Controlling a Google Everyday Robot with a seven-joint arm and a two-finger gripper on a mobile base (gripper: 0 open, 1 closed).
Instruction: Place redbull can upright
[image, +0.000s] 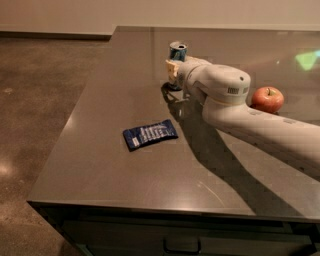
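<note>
My pincer sits at the far side of the bench, right against the lower part of the redbull can. From here I cannot tell whether it grips the can or stands apart from it. The can is upright, its top showing above the pincer. The white arm runs back to the right, past a red apple. A dark blue packet lies flat nearer me.

My gripper hangs over a dark glossy table; left of it is polished brown floor, beyond it a pale wall.
</note>
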